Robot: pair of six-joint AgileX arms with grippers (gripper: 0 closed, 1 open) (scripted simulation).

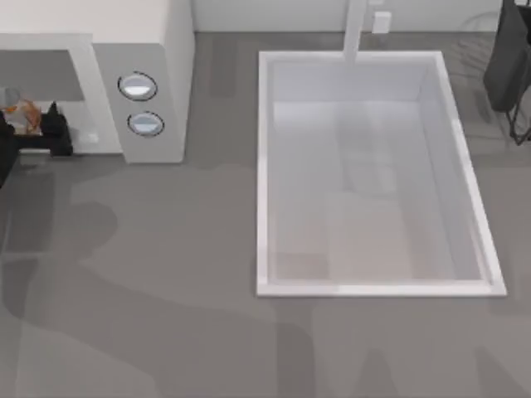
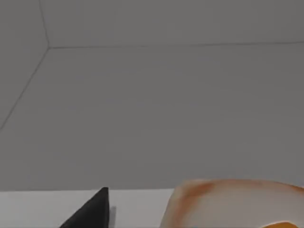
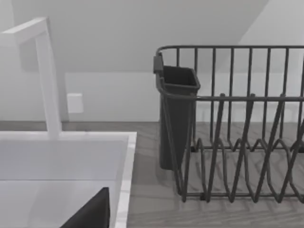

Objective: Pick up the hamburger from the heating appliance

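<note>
The white heating appliance [image 1: 166, 50] stands at the back left of the table, with two round knobs [image 1: 138, 86] on its front. My left gripper [image 1: 31, 126] reaches into its cavity and stands open around the hamburger [image 1: 20, 113], a small orange-brown bun. The left wrist view looks at the grey cavity walls [image 2: 152, 109], with the hamburger [image 2: 232, 204] close up beside one black fingertip [image 2: 95, 213]. My right arm [image 1: 510, 58] is out of the top view, its gripper open, and one of its fingertips [image 3: 92, 213] shows over the sink's rim.
A large white sink basin [image 1: 264, 166] fills the middle and right of the table, with a faucet [image 1: 355, 29] at its back. A dark wire dish rack [image 3: 237, 142] with a cutlery holder [image 3: 176, 118] stands at the back right. Bare grey counter runs along the front.
</note>
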